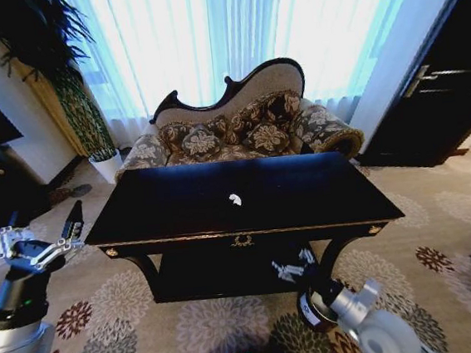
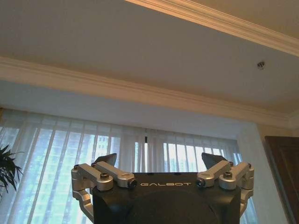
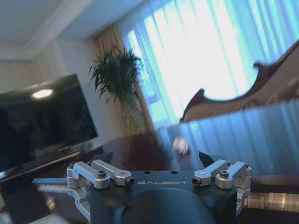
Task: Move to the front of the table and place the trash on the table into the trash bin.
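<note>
1. The right gripper [image 1: 293,268] hung low by the desk's front edge, just above the trash bin [image 1: 313,309]; its fingers [image 3: 212,168] stood wide apart with nothing between them
2. The trash bin stood on the patterned carpet [image 1: 192,331] near the desk's front right leg
3. The left gripper [image 1: 45,236] was raised off the desk's left end, pointing up toward the ceiling; its fingers [image 2: 112,173] were spread wide and empty
4. A small white paper ball [image 1: 234,199] lay alone near the middle of the dark glossy desk [image 1: 163,208]
5. Beyond the desk stood a patterned sofa [image 1: 239,130], with bright curtains [image 1: 205,37] behind it
</note>
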Robot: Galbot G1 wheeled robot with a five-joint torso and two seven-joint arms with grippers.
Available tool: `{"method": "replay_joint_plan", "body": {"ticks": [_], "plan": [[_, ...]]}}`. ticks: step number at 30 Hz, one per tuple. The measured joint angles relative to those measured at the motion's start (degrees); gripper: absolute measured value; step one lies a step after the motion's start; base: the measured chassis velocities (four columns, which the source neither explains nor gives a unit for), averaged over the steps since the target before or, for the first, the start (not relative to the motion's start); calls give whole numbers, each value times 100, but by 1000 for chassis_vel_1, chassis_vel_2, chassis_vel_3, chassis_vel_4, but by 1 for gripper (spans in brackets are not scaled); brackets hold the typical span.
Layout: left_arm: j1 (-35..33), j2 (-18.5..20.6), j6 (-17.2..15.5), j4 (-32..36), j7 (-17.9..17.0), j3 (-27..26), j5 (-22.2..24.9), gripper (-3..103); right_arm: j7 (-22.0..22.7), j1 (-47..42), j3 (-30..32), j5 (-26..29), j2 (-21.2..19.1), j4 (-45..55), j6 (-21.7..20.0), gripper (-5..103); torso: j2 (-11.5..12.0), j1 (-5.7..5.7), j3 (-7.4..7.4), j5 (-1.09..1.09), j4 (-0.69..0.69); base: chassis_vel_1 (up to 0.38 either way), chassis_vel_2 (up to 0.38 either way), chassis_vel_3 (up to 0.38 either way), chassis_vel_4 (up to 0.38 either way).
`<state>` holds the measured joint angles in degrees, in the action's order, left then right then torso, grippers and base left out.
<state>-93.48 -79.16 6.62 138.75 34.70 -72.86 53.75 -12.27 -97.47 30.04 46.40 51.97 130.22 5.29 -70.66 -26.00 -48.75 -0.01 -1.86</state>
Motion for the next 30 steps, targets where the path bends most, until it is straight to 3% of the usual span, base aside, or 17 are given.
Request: {"method": "replay_joint_plan", "body": {"ticks": [2,4,6,11,13,18,24,30], "plan": [[15,12,-1,-45,-1,-2,-8,100,374,261,23,-140,-59,133,-41,100,0,0,0,0,0,0,0,0,0],[17,13,-1,-52,-1,-2,-13,100,427,306,25,-175,-73,144,-42,100,0,0,0,1,0,0,0,0,0],[22,8,2,-73,0,21,-53,100,748,519,20,-526,-144,203,-41,100,0,0,0,0,1,0,0,0,0],[35,20,2,-115,2,39,-108,100,1044,686,-15,-1065,-197,293,4,100,0,0,0,1,0,0,0,0,0],[43,42,2,-140,4,50,-145,100,1381,836,-70,-1129,-261,420,-175,100,0,0,0,1,0,0,0,0,0],[85,37,-53,-145,4,176,-251,100,2012,1407,-291,-928,-547,617,-880,100,0,0,0,0,0,0,0,0,0],[97,82,-93,-121,6,378,-341,100,2085,2003,-545,-863,-846,448,-1284,100,0,0,0,1,2,0,0,0,0],[153,181,-99,-319,18,469,-451,100,2113,3130,-1103,-456,-1451,-136,-1575,100,0,0,0,0,1,0,0,0,0]]}}
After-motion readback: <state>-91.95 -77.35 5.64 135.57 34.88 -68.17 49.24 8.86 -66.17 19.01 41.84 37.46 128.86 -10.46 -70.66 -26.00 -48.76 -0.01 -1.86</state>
